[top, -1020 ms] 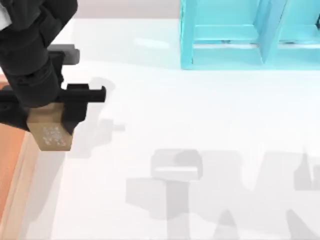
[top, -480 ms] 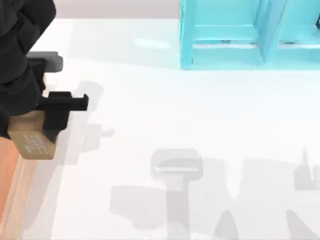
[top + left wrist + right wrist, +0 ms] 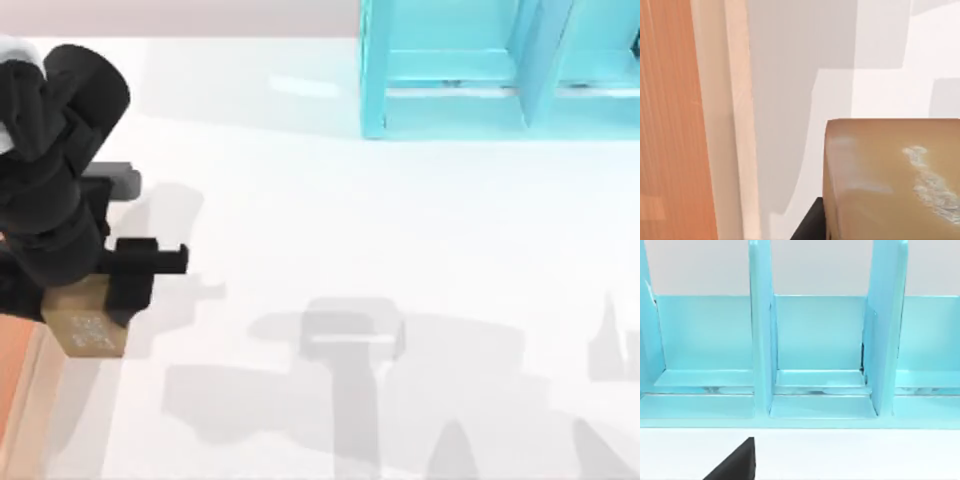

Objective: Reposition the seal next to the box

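Observation:
My left gripper is shut on the seal, a small tan block with whitish marks on its top face. It hangs at the table's left side, just right of the box. The box shows as an orange floor with a light tan rim at the left edge. In the left wrist view the seal sits close beside the box rim, with a strip of white table between them. I cannot tell whether the seal touches the table. A black part of my right gripper faces the shelf.
A turquoise shelf frame stands at the back right, its compartments right ahead of the right wrist. The white table stretches open across the middle and front, marked by grey arm shadows.
The left gripper carried the seal left toward the box, then toward the table's front and lower. The seal stays gripped throughout.

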Robot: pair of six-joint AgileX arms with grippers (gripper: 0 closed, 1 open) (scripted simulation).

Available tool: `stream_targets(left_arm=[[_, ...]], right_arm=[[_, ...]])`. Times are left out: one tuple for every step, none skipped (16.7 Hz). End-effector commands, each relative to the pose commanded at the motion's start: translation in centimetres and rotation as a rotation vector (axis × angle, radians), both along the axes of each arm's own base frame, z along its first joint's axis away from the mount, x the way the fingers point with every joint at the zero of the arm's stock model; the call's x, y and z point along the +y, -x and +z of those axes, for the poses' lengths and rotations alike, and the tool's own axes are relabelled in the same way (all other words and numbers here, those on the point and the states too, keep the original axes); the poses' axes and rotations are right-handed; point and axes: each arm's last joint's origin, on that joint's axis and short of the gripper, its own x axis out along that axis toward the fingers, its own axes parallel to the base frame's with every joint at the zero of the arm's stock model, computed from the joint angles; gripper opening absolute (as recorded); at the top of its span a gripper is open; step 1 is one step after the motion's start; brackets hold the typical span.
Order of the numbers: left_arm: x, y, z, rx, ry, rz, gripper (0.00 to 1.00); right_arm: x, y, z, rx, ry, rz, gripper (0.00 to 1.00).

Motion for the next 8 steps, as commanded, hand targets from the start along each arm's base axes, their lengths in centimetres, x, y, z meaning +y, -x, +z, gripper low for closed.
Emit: stream_targets(left_arm=[[0.0, 0.0, 0.0, 0.0, 0.0, 0.0, 0.0], [0.0, 0.0, 0.0, 0.0, 0.0, 0.0, 0.0], [0.0, 0.0, 0.0, 0.0, 0.0, 0.0, 0.0], [0.0, 0.0, 0.0, 0.0, 0.0, 0.0, 0.08], [0.0, 0.0, 0.0, 0.0, 0.0, 0.0, 0.15], [0.0, 0.0, 0.0, 0.0, 0.0, 0.0, 0.23], [0.0, 0.0, 0.0, 0.0, 0.0, 0.0, 0.3], [0.0, 0.0, 0.0, 0.0, 0.0, 0.0, 0.38]], right_arm=[[0.0, 0.0, 0.0, 0.0, 0.0, 0.0, 1.0], [0.0, 0.0, 0.0, 0.0, 0.0, 0.0, 1.0], [0.0, 0.0, 0.0, 0.0, 0.0, 0.0, 1.0], [0.0, 0.0, 0.0, 0.0, 0.0, 0.0, 1.0], [0.0, 0.0, 0.0, 0.0, 0.0, 0.0, 1.0], [0.0, 0.0, 0.0, 0.0, 0.0, 0.0, 1.0], [0.0, 0.0, 0.0, 0.0, 0.0, 0.0, 1.0], [0.0, 0.0, 0.0, 0.0, 0.0, 0.0, 1.0]])
